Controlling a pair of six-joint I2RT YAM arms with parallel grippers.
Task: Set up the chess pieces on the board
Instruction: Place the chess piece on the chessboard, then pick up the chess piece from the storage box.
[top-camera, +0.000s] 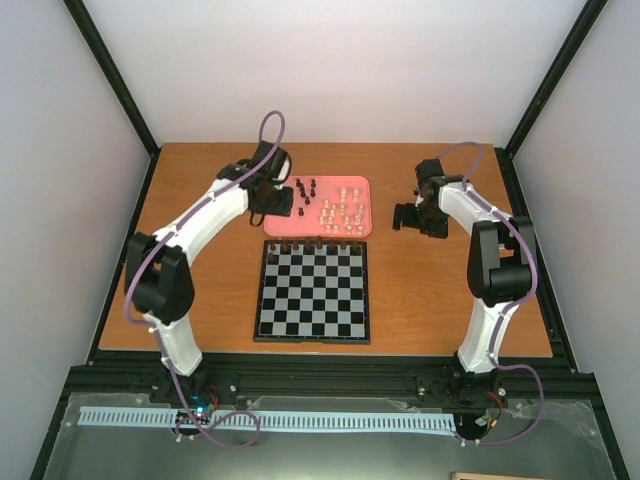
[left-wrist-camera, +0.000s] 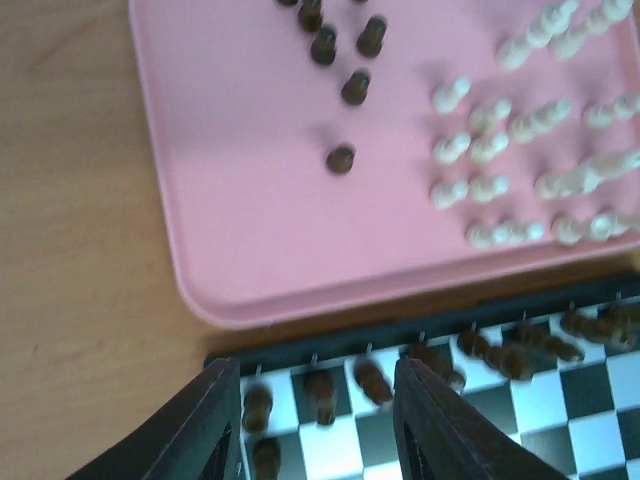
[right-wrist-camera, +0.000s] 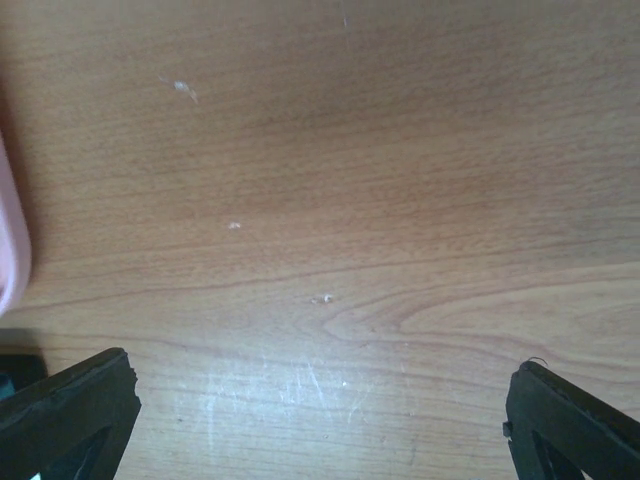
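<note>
The board (top-camera: 312, 300) lies in the middle of the table, with several dark chess pieces (top-camera: 312, 244) along its far rows. The pink tray (top-camera: 283, 222) behind it holds a few dark pieces (top-camera: 305, 187) and several cream pieces (top-camera: 345, 210). My left gripper (top-camera: 270, 205) is open and empty over the left part of the tray. In the left wrist view its fingers (left-wrist-camera: 215, 430) frame dark pieces (left-wrist-camera: 320, 395) on the board (left-wrist-camera: 560, 410), with the tray (left-wrist-camera: 250, 220) beyond. My right gripper (top-camera: 405, 218) is open wide and empty over bare table right of the tray.
The right wrist view shows wooden tabletop (right-wrist-camera: 330, 200) between the gripper (right-wrist-camera: 320, 420) fingers, with the tray's pink edge (right-wrist-camera: 8, 230) at the far left. A black frame rails the table's sides. Grey walls enclose it.
</note>
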